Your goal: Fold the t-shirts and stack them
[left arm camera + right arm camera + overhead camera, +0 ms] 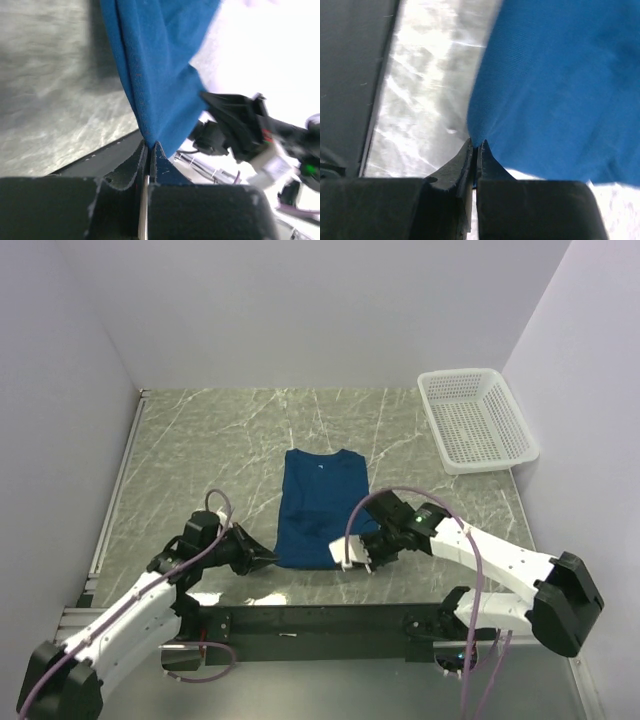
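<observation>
A dark blue t-shirt (320,505) lies as a narrow lengthwise fold in the middle of the table, collar toward the far wall; a small light mark shows just below the collar. My left gripper (272,559) is shut on its near left corner, and the blue cloth (160,85) rises from between the jaw tips. My right gripper (352,558) is shut on the near right corner, where the cloth (560,90) spreads up and right from the pinched edge. Both gripped corners sit low, near the table's front edge.
A white mesh basket (476,420) stands at the far right by the wall. The green marbled tabletop (200,450) is walled at the back and both sides. A black rail (320,620) runs along the near edge between the arm bases.
</observation>
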`<state>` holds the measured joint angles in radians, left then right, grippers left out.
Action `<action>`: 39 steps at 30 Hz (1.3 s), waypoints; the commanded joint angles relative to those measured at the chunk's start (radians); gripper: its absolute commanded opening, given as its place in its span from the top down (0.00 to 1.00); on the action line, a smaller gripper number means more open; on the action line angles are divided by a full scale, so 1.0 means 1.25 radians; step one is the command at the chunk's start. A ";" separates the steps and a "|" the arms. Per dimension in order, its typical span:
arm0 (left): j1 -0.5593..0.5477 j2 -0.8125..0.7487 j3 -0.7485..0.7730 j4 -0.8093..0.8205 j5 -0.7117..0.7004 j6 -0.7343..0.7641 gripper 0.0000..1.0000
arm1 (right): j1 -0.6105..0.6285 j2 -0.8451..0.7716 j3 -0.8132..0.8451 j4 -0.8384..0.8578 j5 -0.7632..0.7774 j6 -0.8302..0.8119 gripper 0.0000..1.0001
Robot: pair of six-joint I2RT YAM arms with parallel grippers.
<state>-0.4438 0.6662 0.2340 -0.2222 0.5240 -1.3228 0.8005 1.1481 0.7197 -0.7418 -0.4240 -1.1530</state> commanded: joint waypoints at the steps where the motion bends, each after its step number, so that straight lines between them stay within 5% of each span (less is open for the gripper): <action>1: 0.005 0.105 0.051 0.043 -0.030 -0.013 1.00 | -0.038 0.040 0.082 0.010 0.057 0.095 1.00; 4: 0.029 0.297 0.166 0.068 -0.047 0.051 1.00 | -0.093 0.146 0.208 0.052 0.114 0.147 1.00; 12: 0.192 0.564 0.505 0.089 -0.025 0.150 1.00 | -0.230 0.388 0.460 0.155 0.209 0.250 1.00; 20: 0.211 0.902 0.773 0.088 0.047 0.192 1.00 | -0.264 0.609 0.686 0.185 0.262 0.328 1.00; 30: 0.213 1.078 0.953 0.064 0.085 0.219 1.00 | -0.299 0.692 0.763 0.213 0.311 0.379 1.00; 39: 0.218 1.126 0.983 0.077 0.086 0.211 1.00 | -0.309 0.725 0.784 0.233 0.299 0.384 1.00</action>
<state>-0.1780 2.0636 1.4246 -0.1463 0.6128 -1.0767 0.4210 2.0243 1.6321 -0.4896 -0.0647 -0.6918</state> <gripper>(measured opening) 0.049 0.028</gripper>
